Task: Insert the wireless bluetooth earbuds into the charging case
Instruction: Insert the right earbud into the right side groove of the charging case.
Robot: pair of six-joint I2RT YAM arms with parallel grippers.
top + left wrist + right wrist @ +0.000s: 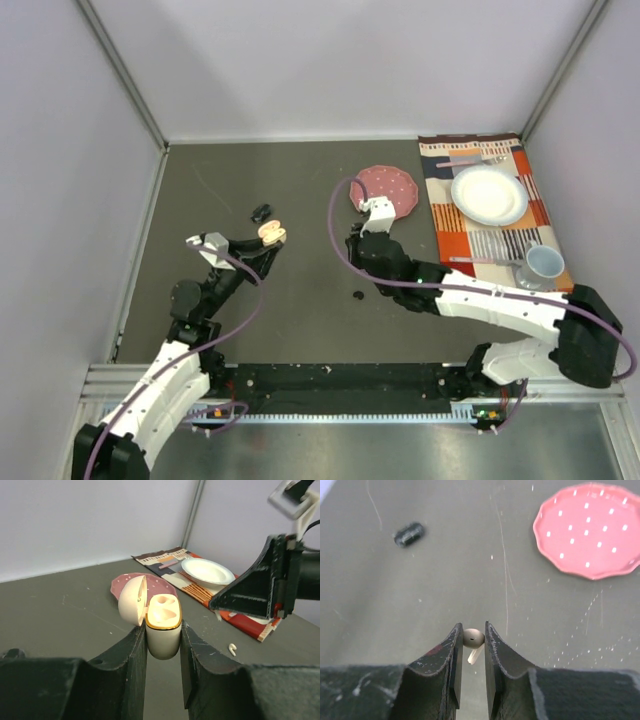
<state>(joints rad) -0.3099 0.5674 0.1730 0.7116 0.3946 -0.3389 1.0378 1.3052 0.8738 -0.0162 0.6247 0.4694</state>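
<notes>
My left gripper (164,632) is shut on the cream charging case (163,639), holding it upright above the table with its lid (132,600) swung open. In the top view the case (272,233) sits at the left gripper's (262,240) tip, left of centre. My right gripper (473,630) is shut on a white earbud (473,637), stem pointing down, above the table. That right gripper (355,234) hangs near the pink disc. Another white earbud (232,649) lies on the table. A small black cylinder lies farther back, and a small black piece (359,295) lies below the right arm.
The pink dotted disc (386,188) lies at centre back. A striped placemat (452,225) on the right carries a white plate (489,194), a cup (543,264) and cutlery. Grey walls close the table on three sides.
</notes>
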